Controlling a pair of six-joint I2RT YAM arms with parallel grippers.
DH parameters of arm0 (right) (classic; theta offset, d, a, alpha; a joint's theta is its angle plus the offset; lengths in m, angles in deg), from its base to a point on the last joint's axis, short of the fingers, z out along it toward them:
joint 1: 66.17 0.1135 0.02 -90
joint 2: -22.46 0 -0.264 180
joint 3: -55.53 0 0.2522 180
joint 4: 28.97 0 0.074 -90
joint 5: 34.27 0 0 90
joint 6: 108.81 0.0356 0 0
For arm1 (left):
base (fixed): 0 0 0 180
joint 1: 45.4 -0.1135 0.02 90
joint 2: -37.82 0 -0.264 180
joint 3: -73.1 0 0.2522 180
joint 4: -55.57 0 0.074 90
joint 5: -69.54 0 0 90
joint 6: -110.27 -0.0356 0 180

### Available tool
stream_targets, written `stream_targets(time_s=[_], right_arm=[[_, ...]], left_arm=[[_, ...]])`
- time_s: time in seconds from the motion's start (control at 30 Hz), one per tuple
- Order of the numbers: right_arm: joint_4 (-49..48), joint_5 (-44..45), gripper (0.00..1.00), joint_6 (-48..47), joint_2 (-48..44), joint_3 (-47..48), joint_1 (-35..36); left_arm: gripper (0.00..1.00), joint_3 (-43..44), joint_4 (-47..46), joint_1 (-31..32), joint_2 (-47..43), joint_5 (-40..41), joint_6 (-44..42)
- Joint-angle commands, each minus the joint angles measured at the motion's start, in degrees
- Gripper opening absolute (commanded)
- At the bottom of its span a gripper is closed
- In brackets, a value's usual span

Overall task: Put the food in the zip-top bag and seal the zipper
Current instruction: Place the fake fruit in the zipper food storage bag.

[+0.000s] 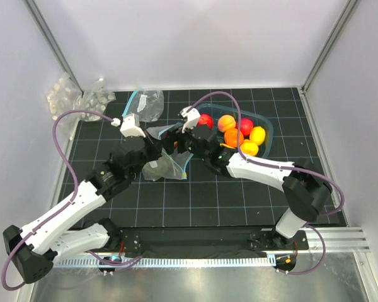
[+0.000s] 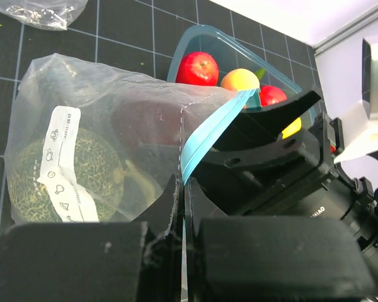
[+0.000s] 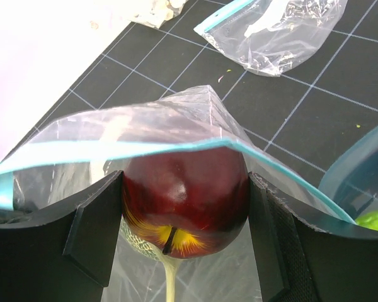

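Observation:
The zip-top bag [image 2: 113, 100] lies on the black mat with its mouth lifted. A dull-green netted melon [image 2: 57, 176] sits inside it. My left gripper [image 2: 183, 189] is shut on the teal zipper [image 2: 208, 135] and holds the mouth edge up. My right gripper [image 3: 186, 207] is shut on a dark red apple [image 3: 186, 182] with a yellow patch, right under the zipper [image 3: 145, 150], at the bag's mouth. From above, both grippers, the left [image 1: 156, 141] and the right [image 1: 177, 143], meet over the bag [image 1: 167, 167]. More food, red, orange and yellow balls, fills a teal-rimmed container [image 1: 264, 123].
A second, empty clear bag [image 1: 148, 104] lies at the back of the mat. Clear packs of white lumps [image 1: 69, 94] sit at the back left corner. White walls close in the mat on three sides. A green fruit [image 3: 375, 220] shows inside the container's rim [image 3: 359, 170].

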Motion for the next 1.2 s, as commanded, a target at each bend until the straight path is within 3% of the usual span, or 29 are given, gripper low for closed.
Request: stream_targets(time_s=[0.0, 0.17, 0.33, 0.67, 0.87, 0.97, 1.0, 1.03, 1.07, 1.1, 1.17], right_arm=[[-5.4, 2.5, 0.11, 0.1, -5.1, -2.0, 0.4], [-9.2, 2.6, 0.12, -0.1, -13.0, -8.1, 0.4], [-9.0, 0.6, 0.12, 0.3, -15.2, -9.5, 0.5], [-15.3, -4.1, 0.12, 1.2, -7.5, -7.1, 0.8], [-18.0, -1.3, 0.12, 1.3, -2.2, -6.3, 1.6], [-15.3, 1.7, 0.26, 0.5, 1.9, -3.8, 1.6], [-14.0, 3.0, 0.37, 0.5, 2.6, -3.1, 1.6], [-12.3, 3.5, 0.59, 0.8, 3.2, -2.2, 1.6], [-10.3, 3.7, 0.65, 0.7, 3.3, -1.1, 1.6], [-9.8, 3.9, 0.78, 0.8, 2.9, -1.0, 1.6], [-9.7, 4.4, 0.85, 0.8, 1.3, -2.0, 1.6]], left_arm=[[0.00, 0.4, -3.2, -0.2, -1.6, -1.2, -1.0], [0.00, 0.2, -3.1, -0.2, -1.7, -1.1, -2.0], [0.00, 0.0, -3.8, -0.2, -1.7, -1.4, -1.9], [0.00, -0.6, -3.7, -0.2, -3.8, 0.6, -3.0], [0.00, -0.2, -3.8, -0.2, -3.2, -1.4, -2.7], [0.00, -0.2, -3.8, -0.2, -3.0, -1.3, -3.1], [0.00, -0.2, -3.5, -0.2, -2.9, -0.7, -3.1], [0.00, -0.1, -3.5, -0.2, -2.8, -0.5, -3.1], [0.00, 0.0, -3.5, -0.2, -2.7, -0.4, -3.1], [0.00, 0.1, -3.1, -0.2, -2.5, 0.1, -3.2], [0.00, 0.4, -2.8, -0.2, -1.8, 1.0, -3.1]])
